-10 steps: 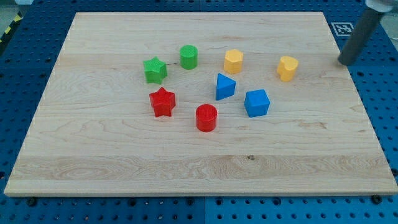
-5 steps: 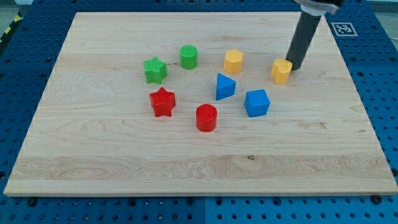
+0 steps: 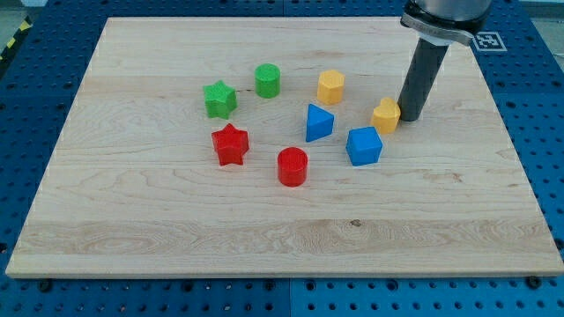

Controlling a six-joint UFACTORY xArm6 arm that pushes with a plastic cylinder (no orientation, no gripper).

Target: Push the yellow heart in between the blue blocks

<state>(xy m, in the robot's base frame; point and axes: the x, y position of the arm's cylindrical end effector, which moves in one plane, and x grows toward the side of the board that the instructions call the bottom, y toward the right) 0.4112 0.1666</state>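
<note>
The yellow heart (image 3: 385,115) lies on the wooden board, just above and to the right of the blue cube (image 3: 363,145). The blue triangular block (image 3: 318,122) sits to the left of the cube. My tip (image 3: 410,118) touches the heart's right side. The rod rises from there towards the view's top right.
A second yellow block (image 3: 330,86) sits above the blue triangular block. A green cylinder (image 3: 268,80) and a green star (image 3: 219,99) lie at the upper left of the group. A red star (image 3: 230,144) and a red cylinder (image 3: 293,166) lie lower left. The board's edge (image 3: 282,271) runs along the bottom.
My tip came in from the far right, reached the yellow heart and pushed it down and to the left, closer to the blue cube. The other blocks have not moved.
</note>
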